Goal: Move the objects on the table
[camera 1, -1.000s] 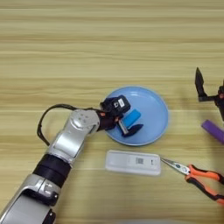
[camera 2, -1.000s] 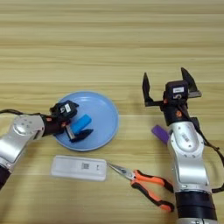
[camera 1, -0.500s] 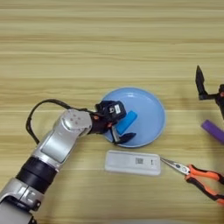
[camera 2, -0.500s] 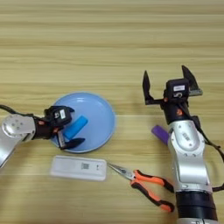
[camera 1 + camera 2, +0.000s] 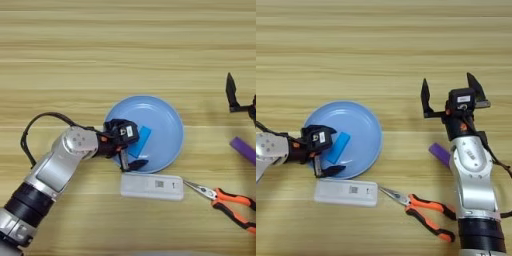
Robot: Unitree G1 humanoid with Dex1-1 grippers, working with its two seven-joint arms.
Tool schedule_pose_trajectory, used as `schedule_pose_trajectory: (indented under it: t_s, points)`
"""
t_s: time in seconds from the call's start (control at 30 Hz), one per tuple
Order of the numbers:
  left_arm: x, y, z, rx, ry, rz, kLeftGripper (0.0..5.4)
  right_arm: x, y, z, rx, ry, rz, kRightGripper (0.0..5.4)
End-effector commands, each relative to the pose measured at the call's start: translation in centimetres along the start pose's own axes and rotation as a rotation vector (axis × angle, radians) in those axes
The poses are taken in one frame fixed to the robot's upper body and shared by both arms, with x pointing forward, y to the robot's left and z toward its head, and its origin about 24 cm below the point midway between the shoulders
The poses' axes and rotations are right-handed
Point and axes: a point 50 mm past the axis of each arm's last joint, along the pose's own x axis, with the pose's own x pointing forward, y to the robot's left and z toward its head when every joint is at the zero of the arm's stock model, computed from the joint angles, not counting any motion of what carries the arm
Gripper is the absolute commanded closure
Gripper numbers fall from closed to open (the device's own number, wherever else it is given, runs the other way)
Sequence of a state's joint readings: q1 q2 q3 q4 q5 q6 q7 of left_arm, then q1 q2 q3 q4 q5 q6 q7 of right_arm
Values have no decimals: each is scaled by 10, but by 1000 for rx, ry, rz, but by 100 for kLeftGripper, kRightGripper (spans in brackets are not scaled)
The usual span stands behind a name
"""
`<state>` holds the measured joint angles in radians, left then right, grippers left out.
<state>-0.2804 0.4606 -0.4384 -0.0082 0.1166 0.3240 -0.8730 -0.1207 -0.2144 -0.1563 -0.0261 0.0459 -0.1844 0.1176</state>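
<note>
A light wooden bench [image 5: 125,50] seen from above. Left of centre sits a round light-blue plate [image 5: 162,117], and a bright-blue rectangular block [image 5: 141,142] lies flat on its left half, tilted diagonally. The left pincer [image 5: 127,152] reaches in from the near left and sits over the plate's left rim, right beside the blue block; its black fingers are spread, one fingertip [image 5: 138,163] resting at the plate's near edge, and the block lies free on the plate just to the right of them. Just near of the plate lies a white oblong remote [image 5: 151,186], lengthwise left to right. To its right lie pliers with orange handles [image 5: 423,214], jaws pointing left toward the remote. The right pincer [image 5: 452,92] is raised at the right side, its two fingers spread wide and holding nothing. A small purple block [image 5: 439,153] lies on the bench beside the right arm, partly hidden behind it
</note>
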Motion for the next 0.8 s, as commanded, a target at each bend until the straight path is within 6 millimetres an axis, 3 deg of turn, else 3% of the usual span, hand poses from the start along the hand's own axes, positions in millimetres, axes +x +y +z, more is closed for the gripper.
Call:
schedule_pose_trajectory:
  t_s: [0.03, 0.47, 0.8]
  points:
    - [-4, -14, -23, -54, 117, -84, 3, 3, -1, 4, 7, -6, -9, 0]
    - [-13, -14, -22, -100, 149, -186, 3, 5, -1, 6, 5, -14, -11, 0]
    - [-24, -26, -20, -112, 148, -320, 3, 5, -3, 8, 1, -15, -14, 0]
